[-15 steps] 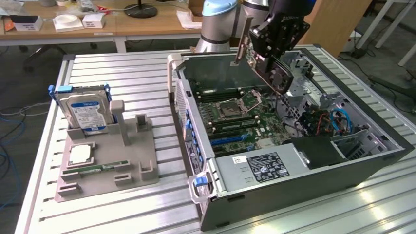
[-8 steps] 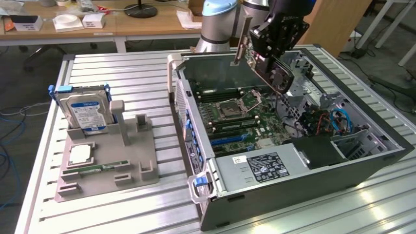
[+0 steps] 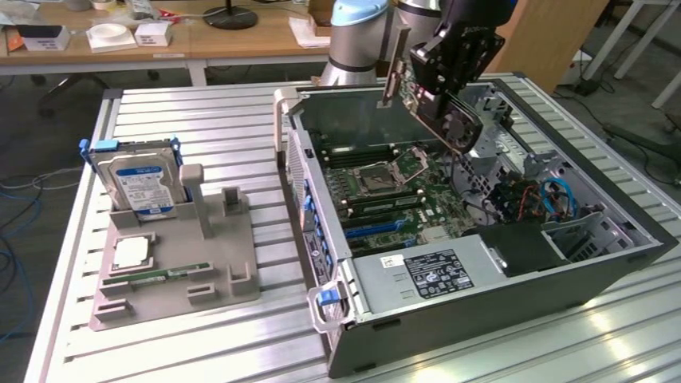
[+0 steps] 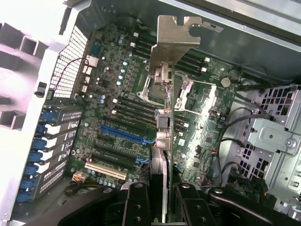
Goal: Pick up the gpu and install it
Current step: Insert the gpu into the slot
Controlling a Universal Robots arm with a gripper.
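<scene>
The gpu [image 3: 445, 112] hangs tilted in the air above the open computer case [image 3: 352, 319], over the motherboard [image 3: 388, 191]. It is a dark card whose round black fan [image 3: 464, 128] faces the exterior view's right, and its silver end bracket [image 3: 396, 68] points up and to the exterior view's left. My gripper [image 3: 452, 60] is shut on the card's upper part. In the wrist view the gpu [image 4: 162, 141] appears edge-on between my two black fingers [image 4: 136, 202], with the bracket [image 4: 176, 37] at its far end. My gripper [image 4: 162, 205] sits off to the side of the blue expansion slot [image 4: 124, 134], toward the exterior view's back right.
A grey holder [image 3: 223, 279] on the slatted table at the exterior view's left carries a hard drive with a blue-white label [image 3: 133, 179], a processor [image 3: 130, 251] and a green memory stick [image 3: 159, 275]. Inside the case are a power supply [image 3: 426, 271], cables [image 3: 553, 199] and a drive cage [image 4: 273, 136].
</scene>
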